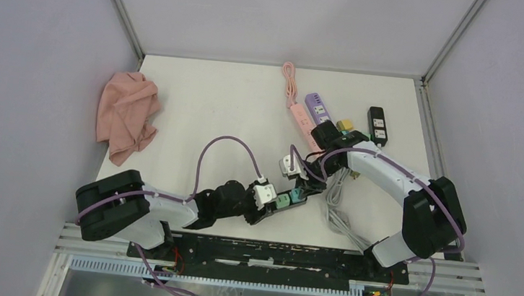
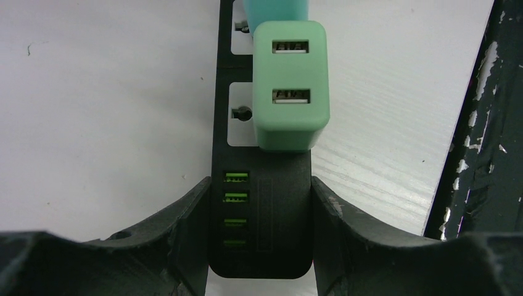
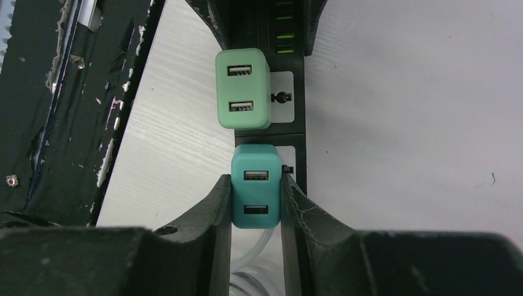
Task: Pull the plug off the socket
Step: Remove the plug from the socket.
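Teal plug (image 3: 256,191) inside right tool (image 3: 255,182)

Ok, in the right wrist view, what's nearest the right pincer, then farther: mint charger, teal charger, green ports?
1. The teal charger, gripped inside the right pincer.
2. The mint charger, just above it in view.
3. The green ports, at the top edge.

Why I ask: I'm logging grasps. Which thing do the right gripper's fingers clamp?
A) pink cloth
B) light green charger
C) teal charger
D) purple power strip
C: the right gripper is shut on the teal charger, a finger against each side; the light green charger is untouched.
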Tool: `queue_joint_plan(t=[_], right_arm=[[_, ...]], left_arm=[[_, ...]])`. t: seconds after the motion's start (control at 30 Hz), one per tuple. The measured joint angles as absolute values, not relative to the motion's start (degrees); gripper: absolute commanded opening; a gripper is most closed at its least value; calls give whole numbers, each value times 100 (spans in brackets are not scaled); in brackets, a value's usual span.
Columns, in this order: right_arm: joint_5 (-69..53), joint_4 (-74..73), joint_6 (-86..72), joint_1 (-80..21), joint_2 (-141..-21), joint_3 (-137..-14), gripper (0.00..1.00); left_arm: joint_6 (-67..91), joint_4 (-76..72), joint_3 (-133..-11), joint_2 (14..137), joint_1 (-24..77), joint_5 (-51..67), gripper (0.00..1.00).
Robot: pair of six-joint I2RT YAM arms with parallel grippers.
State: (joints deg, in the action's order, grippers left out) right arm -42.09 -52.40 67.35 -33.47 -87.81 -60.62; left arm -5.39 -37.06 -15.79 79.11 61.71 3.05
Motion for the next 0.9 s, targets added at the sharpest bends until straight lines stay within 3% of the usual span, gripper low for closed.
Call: queue_joint_plan(t=[0.3, 0.63, 0.9], right_arm=[[-4560, -5732, 7826, -3240, -8772, -6064, 0], [-4228, -5295, 6681, -3454, -8772, -6112, 0], [-4652, -5649, 7352, -2921, -8635, -6110, 0]], left_arm=[[-539, -3743, -1621, 7913, 6187, 357, 3], [-539, -3581, -1610, 7913, 6182, 316, 3], [-539, -3756, -1614, 7911, 6163, 292, 3]])
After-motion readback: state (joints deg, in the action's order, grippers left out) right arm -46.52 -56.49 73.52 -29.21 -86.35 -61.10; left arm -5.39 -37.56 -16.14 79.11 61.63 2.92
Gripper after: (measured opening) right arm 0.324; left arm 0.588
